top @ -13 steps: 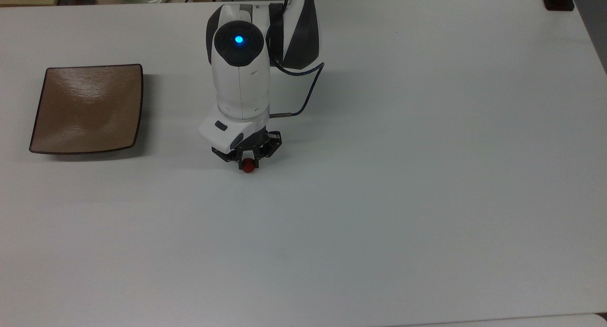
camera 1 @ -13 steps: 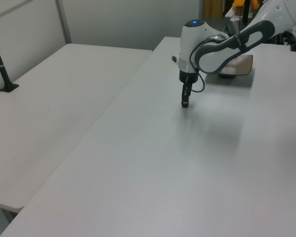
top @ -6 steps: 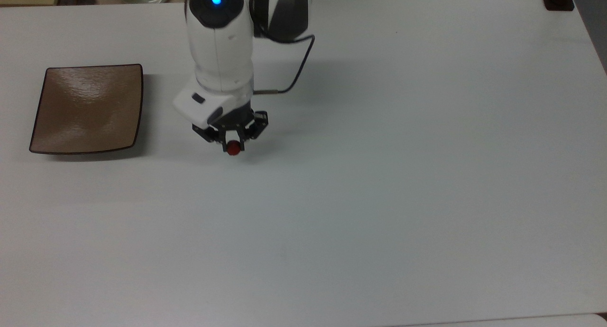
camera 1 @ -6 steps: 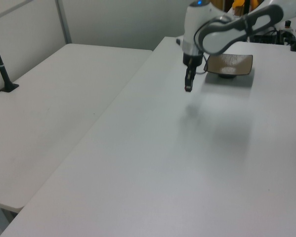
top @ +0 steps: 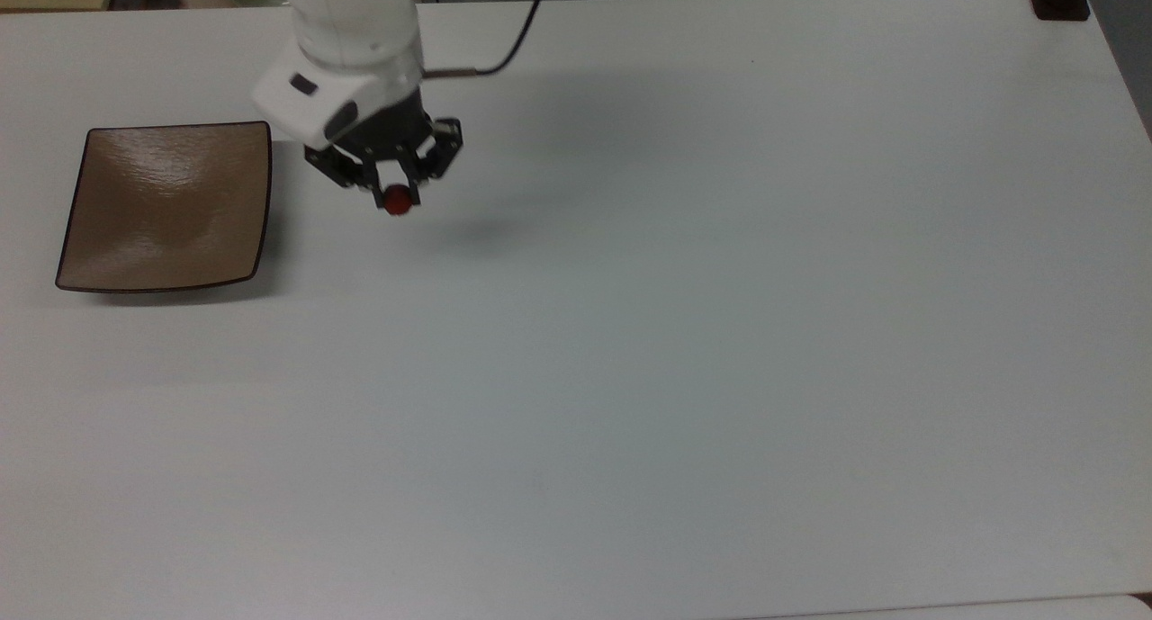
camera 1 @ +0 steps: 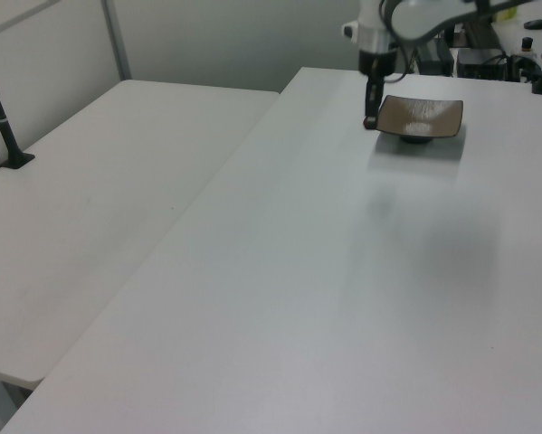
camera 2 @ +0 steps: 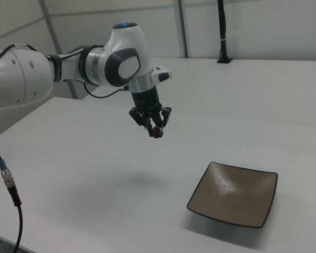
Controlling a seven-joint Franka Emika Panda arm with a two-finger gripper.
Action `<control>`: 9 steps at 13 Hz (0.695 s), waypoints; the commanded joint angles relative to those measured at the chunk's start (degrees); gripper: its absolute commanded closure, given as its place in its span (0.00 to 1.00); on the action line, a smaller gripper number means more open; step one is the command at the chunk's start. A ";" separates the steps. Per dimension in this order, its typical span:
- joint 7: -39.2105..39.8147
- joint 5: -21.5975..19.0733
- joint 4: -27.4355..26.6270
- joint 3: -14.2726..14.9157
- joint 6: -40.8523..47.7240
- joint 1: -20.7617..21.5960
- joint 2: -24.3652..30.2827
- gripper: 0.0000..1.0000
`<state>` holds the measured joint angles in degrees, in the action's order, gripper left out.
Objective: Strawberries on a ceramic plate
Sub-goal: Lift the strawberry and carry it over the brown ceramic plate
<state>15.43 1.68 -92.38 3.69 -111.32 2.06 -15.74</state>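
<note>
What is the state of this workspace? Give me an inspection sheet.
Surface: white table, bare apart from the plate.
Job's things: strawberry held in the air, apart from the table; square brown ceramic plate empty, toward the top view's left.
Clutter: nothing seen on the table.
Claw: claw shut on the strawberry, raised, short of the plate.
Cables: black cable trailing from the arm; another at the right view's left.
Surroundings: second white table; dark post.

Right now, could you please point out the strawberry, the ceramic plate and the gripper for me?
strawberry (top: 398,201), top view, on its red body.
ceramic plate (top: 166,208), top view, on its bare glossy middle.
gripper (camera 2: 156,131), right view, between the fingertips.
</note>
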 commanded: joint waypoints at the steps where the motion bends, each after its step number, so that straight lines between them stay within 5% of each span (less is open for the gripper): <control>1: 6.88 -1.50 -1.48 0.53 4.26 -2.58 4.39 0.88; 9: 21.21 -1.59 -1.75 0.53 6.64 -10.93 5.90 0.88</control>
<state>32.20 1.23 -92.57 4.04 -105.25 -7.28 -11.02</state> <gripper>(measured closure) 0.692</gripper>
